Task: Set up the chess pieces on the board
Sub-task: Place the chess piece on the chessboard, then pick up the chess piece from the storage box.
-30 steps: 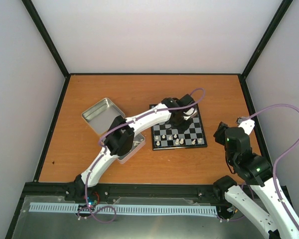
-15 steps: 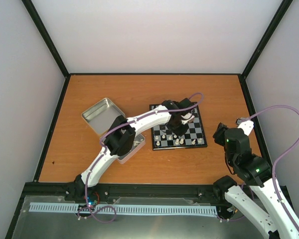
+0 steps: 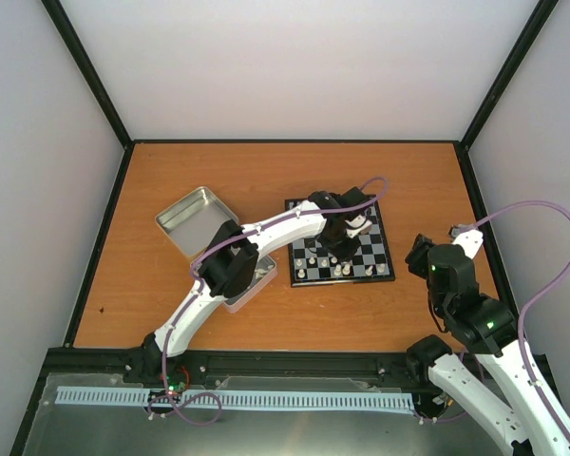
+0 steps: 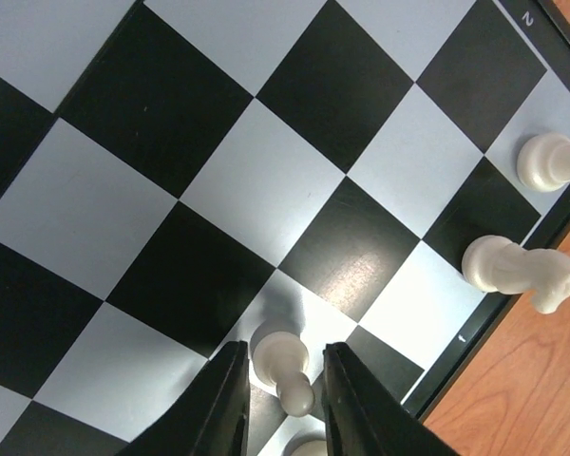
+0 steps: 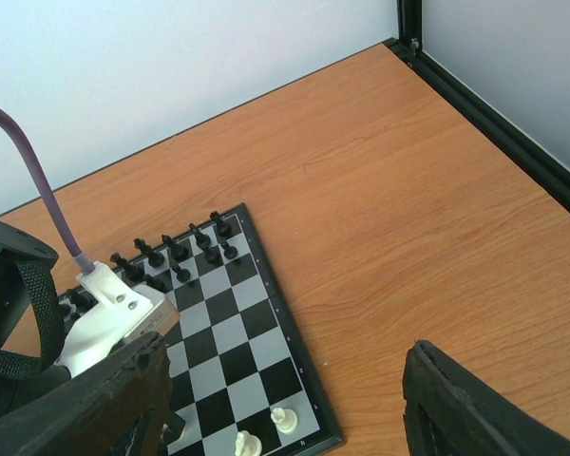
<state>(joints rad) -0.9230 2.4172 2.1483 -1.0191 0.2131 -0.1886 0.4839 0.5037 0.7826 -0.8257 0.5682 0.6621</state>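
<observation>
On the table (image 3: 380,171), the tin (image 3: 198,220) lies left of the board (image 3: 372,249); chess pieces (image 3: 338,271) stand along its near edge, apparently two rows.

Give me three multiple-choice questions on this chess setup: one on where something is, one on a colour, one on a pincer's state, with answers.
1. In the top view, where is the tin?
A. left of the board
B. on the board
C. right of the board

2. What colour is the pawn between the left pincer's fingers?
A. black
B. white
C. red

3. How is the right pincer?
A. shut on a pawn
B. shut on the tin
C. open and empty

Answers:
1 A, the tin sits off the board's left edge.
2 B, the left wrist view shows a cream-white pawn.
3 C, its fingers stand wide apart with nothing held between them.
</observation>
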